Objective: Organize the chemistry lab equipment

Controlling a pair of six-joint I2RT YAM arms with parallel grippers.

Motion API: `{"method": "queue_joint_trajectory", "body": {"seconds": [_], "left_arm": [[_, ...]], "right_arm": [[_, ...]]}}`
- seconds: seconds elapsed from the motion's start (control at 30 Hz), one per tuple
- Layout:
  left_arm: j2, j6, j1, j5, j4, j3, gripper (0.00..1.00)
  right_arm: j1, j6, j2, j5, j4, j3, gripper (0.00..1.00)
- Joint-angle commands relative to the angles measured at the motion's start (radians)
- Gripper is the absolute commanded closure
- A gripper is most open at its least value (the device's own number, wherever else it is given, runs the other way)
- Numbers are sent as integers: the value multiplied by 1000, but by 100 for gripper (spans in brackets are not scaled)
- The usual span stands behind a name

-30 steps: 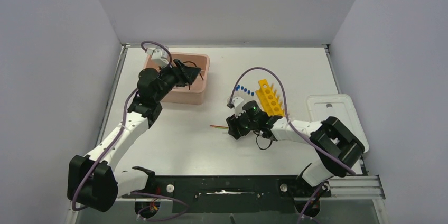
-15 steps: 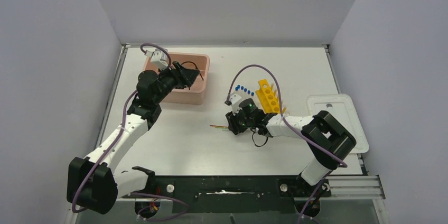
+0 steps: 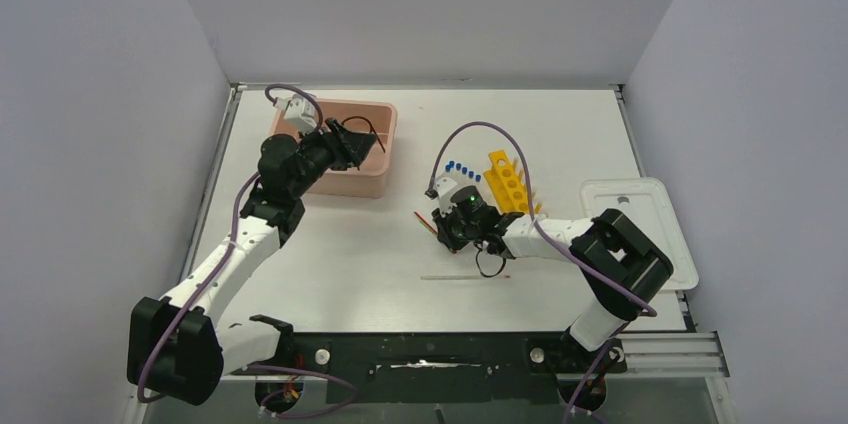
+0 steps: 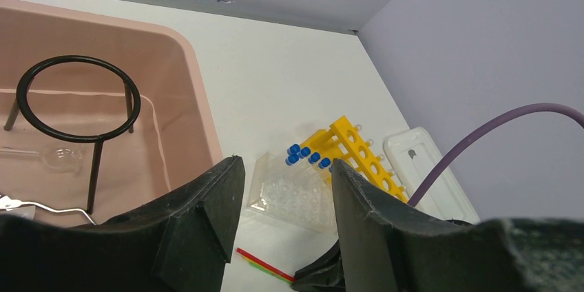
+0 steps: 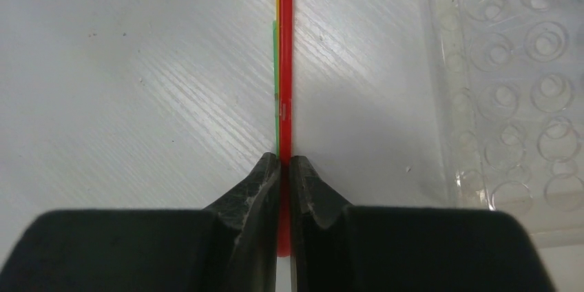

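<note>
right gripper (image 5: 284,189): pinched tight on the thin coloured sticks (image 5: 284,65). Red one is in front, with green and yellow peeking out behind it.
why that grip: it's got them by the near end so the whole bundle pokes straight out. My guess is that's so all of them travel together. Can't tell if the tips touch the table.
where: centre of the top view, just left of the clear tube rack (image 5: 509,99).
left gripper (image 4: 282,202): jaws wide apart with nothing in them, hanging at the right rim of the pink tub (image 4: 200,99). Looks parked to me.
in the tub: black wire ring with stem (image 4: 97,171) standing up, metal tongs (image 4: 41,206) at lower left.
outside it: blue-capped clear tubes (image 4: 306,156) beside the yellow holed rack (image 4: 358,158), white lid (image 4: 420,168) further right.
surface: white table (image 3: 560,134), faintly ribbed.
room: plain pale lilac walls on three sides.
</note>
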Motion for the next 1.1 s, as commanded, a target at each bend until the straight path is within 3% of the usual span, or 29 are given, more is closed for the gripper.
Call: {"method": "queue_joint_trajectory", "body": {"seconds": [0.0,0.4,0.57,0.67,0.73,1.07], "left_arm": [[-10,-4,7,25,63,3,52],[-10,-26,-5,60,89,-16,50],[-18,-37,-27,44,80,-35,41],[-37,-80,-13,-20,28,-32,25],[-50,-116,4,-38,13,-31,22],[-86,-323,10,97,515,-247,20]], "right_arm": [[-1,5,-51,33,9,56,100],[7,15,-122,54,30,49,100],[11,16,-196,47,21,44,100],[14,11,-231,32,0,82,100],[17,6,-243,29,-19,121,100],[17,17,-326,-16,53,220,100]]}}
